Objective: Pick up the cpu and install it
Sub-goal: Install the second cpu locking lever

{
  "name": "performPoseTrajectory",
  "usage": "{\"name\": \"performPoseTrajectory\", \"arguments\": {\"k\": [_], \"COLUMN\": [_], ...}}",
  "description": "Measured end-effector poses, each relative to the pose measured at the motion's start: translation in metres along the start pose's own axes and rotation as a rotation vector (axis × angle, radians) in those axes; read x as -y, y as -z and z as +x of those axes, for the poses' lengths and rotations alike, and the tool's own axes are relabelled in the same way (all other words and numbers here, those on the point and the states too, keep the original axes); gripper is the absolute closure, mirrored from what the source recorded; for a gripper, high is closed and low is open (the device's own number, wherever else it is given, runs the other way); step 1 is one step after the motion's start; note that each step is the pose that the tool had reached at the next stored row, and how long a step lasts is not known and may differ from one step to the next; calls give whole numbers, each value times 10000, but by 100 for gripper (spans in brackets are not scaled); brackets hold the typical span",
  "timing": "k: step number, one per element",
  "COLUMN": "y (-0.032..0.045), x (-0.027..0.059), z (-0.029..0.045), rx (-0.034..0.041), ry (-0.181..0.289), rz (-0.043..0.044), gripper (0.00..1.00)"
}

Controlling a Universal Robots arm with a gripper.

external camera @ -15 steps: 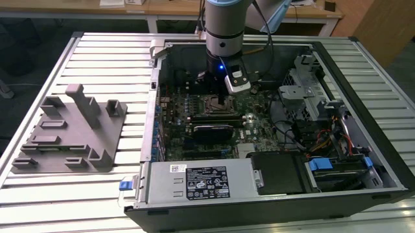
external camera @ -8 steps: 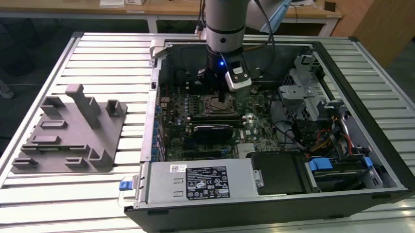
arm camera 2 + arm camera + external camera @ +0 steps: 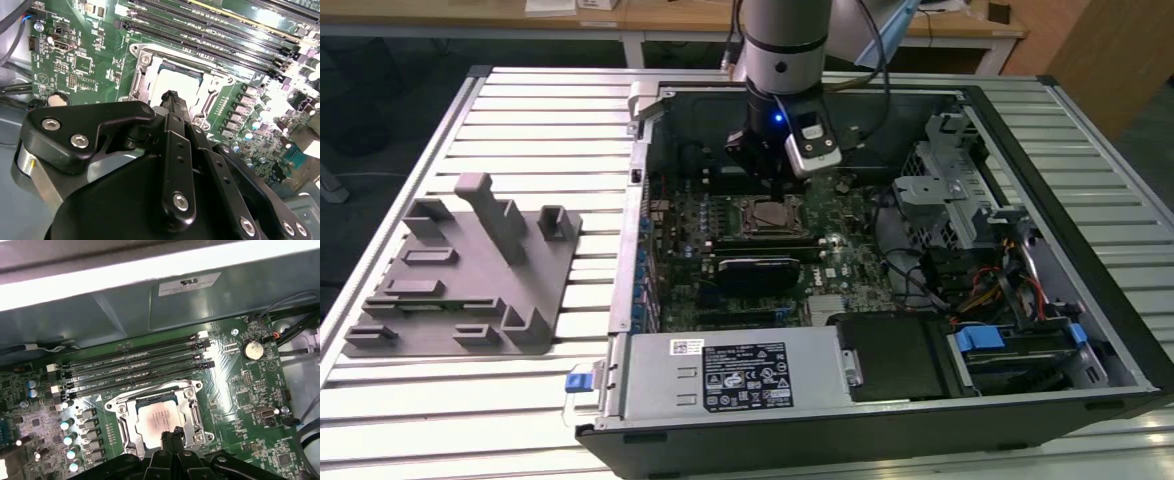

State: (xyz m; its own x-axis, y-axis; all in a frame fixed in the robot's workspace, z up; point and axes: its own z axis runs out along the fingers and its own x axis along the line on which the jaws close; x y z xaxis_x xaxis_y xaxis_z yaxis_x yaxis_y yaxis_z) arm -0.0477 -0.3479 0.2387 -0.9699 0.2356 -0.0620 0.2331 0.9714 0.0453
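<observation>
Inside an open computer case, the gripper hangs low over the motherboard, fingers pressed together and holding nothing, its tips at the edge of the cpu, which sits flat within the socket frame.

Your arm is a smooth silver-grey tube ending in a black wrist with a small blue light, black cables trailing beside it, and your gripper is matte black, built of jointed linkage bars fastened with round silver screws.
</observation>
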Motion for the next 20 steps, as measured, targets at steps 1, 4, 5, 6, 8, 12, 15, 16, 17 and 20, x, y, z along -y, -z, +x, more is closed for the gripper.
{"name": "performPoseTrajectory", "arguments": {"k": [1,4,5,6,8,12,15,16,17,20], "y": [8,7,8,8,8,8,6,6,5,4], "x": [0,-1,0,0,0,14,38,48,59,99], "z": [-1,-1,-1,0,-1,-4,-10,-12,-15,-24], "rx": [0,0,0,-1,-1,-3,-7,-8,-9,-11], "ry": [0,0,-1,-1,0,36,129,152,170,213], "rz": [1,-5,-4,-4,-4,-6,-12,-14,-16,-18], "gripper": [89,89,89,89,89,89,89,89,89,89]}}
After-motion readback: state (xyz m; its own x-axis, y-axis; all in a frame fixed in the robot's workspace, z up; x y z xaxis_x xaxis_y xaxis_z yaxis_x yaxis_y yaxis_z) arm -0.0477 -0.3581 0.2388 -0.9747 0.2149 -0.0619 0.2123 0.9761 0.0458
